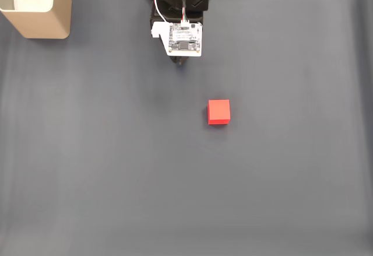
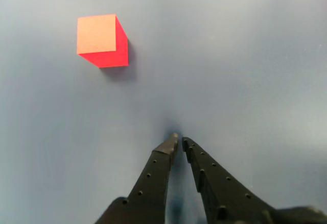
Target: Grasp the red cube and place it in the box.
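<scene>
honestly nothing's done yet. the red cube (image 1: 218, 111) sits alone mid-bench, well apart from the box (image 1: 36, 8) in the fixed view's top-left corner. the gripper (image 2: 178, 141) is pinched nearly closed, empty, short of the cube. grab and drop both remain.

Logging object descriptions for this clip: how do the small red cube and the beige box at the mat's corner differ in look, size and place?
The small matte red cube is bright red; the tall beige box with rounded corners is tan with a paler inner wall. The cube is far smaller than the box. The cube is a closed solid, while the box is open-topped with something white inside. In the fixed view the cube sits mid-mat, the box at the top-left corner. Both rest on the dark grey mat, untouched.
</scene>
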`<action>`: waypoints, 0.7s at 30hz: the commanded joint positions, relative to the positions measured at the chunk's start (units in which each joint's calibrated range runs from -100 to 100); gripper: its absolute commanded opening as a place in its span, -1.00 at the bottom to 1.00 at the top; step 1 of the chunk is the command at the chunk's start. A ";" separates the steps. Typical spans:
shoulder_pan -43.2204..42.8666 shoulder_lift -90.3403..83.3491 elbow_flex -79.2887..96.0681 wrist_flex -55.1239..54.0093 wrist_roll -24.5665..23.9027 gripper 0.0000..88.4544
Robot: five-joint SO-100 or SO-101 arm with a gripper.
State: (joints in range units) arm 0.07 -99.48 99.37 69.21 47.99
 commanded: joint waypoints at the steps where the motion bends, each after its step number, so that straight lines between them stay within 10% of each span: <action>1: -0.22 -0.52 0.45 -3.80 -0.15 -1.00; 21: -0.50 4.33 -9.86 -8.15 1.86 -1.00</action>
State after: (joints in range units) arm 0.07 -97.05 94.39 62.53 49.50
